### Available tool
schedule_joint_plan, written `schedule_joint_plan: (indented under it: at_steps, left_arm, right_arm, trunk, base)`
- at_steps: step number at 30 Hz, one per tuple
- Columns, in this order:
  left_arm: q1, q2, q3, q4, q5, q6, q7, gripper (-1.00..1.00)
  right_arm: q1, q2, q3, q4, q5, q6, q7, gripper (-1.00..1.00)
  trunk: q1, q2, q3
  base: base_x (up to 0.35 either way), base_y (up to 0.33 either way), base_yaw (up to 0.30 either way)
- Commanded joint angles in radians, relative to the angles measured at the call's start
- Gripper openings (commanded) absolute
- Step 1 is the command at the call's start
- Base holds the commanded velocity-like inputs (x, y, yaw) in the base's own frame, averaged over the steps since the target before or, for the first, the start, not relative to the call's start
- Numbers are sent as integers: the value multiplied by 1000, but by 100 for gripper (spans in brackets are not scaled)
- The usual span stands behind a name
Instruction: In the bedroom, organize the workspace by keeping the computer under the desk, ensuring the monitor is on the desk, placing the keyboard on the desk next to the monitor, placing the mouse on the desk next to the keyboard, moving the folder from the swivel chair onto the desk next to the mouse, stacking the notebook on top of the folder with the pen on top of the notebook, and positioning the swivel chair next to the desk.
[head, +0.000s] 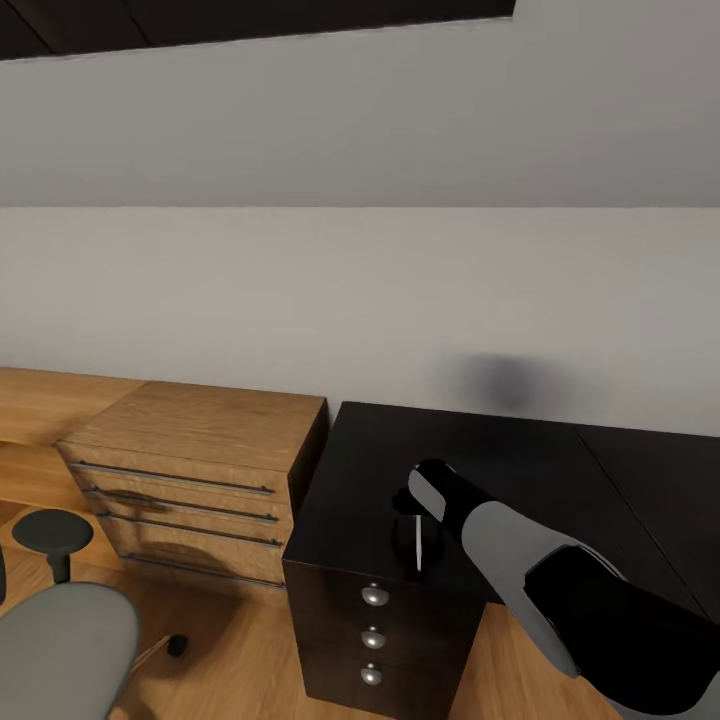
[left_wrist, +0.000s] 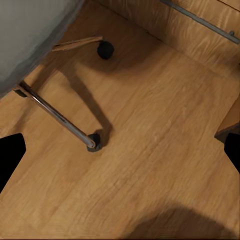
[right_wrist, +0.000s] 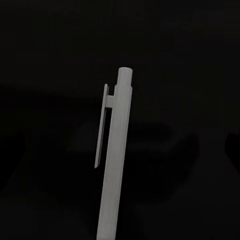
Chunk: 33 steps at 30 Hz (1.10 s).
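Your right arm (head: 560, 580) reaches out over the near corner of the desk (head: 520, 460), its glossy black top running along the pale wall beneath the sloped grey ceiling of the bedroom (head: 360, 120). The right gripper (head: 415, 515) hangs just above the desktop, and the pen (head: 418, 546), a thin white stick, lies flat on the desktop beneath it, not held. In the right wrist view the pen (right_wrist: 116, 160) shows as a pale shaft with its clip on one side, set against the dark desktop; the fingers themselves are lost in that darkness. Below the desk's edge, the dark drawer unit (head: 385, 630) shows three round silver knobs in a column. Just beside the desk on your left stands a light-wood chest of drawers (head: 190, 470) with long metal handles, its side nearly touching the desk's. The swivel chair (head: 60, 630) sits at the lower left of the head view, its grey seat and one black padded armrest in sight, apart from the desk on the wood-plank floor (head: 240, 650). The left wrist view looks down on that floor (left_wrist: 150, 140), where the chair's chrome legs (left_wrist: 55, 115) end in black castors, with the grey seat (left_wrist: 30, 35) above them. The left gripper's dark fingertips (left_wrist: 10, 155) stand at opposite edges of that view, spread wide with nothing between them.
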Motion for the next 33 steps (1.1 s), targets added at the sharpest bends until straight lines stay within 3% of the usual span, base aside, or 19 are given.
schedule_joint_plan:
  at_steps: [1, 2, 5, 7, 9, 15, 30, 33]
  left_arm:
    - [0, -3, 0, -131, 11, 158, 24, 100]
    - [0, -4, 0, -193, 14, 226, 30, 100]
    - [0, -5, 0, -295, 38, 342, 36, 100]
    - [0, -5, 0, -330, 57, 382, 37, 100]
    - [0, -5, -1, -371, 105, 431, 35, 100]
    - [0, -5, -1, -383, 127, 447, 32, 100]
    - [0, -8, 0, -379, 134, 449, 38, 100]
    - [2, -25, 5, -387, 138, 448, 36, 100]
  right_arm:
    - [-1, 0, 7, -2, -10, 3, -7, 100]
    - [-1, 0, 7, -2, -10, 3, -7, 100]
    - [-1, 0, 7, -2, -10, 3, -7, 100]
    - [-1, 0, 7, -2, -9, 3, -7, 100]
    - [-1, 0, 7, -2, -9, 3, -7, 100]
    - [-1, 0, 7, -2, -9, 3, -7, 100]
    - [-1, 0, 5, -2, -9, 1, -3, 100]
    - [0, 0, 7, -5, -1, 0, -7, 100]
  trunk:
    - [0, 0, -1]
    - [0, 0, -1]
    - [0, 0, -1]
    - [0, 0, -1]
    - [0, 0, -1]
    - [0, 0, -1]
    - [0, 0, -1]
    - [0, 0, -1]
  base:
    - [0, 0, 0]
    - [0, 0, 0]
    - [0, 0, 0]
    - [0, 0, 0]
    - [0, 0, 0]
    - [0, 0, 0]
    - [0, 0, 0]
    - [0, 0, 0]
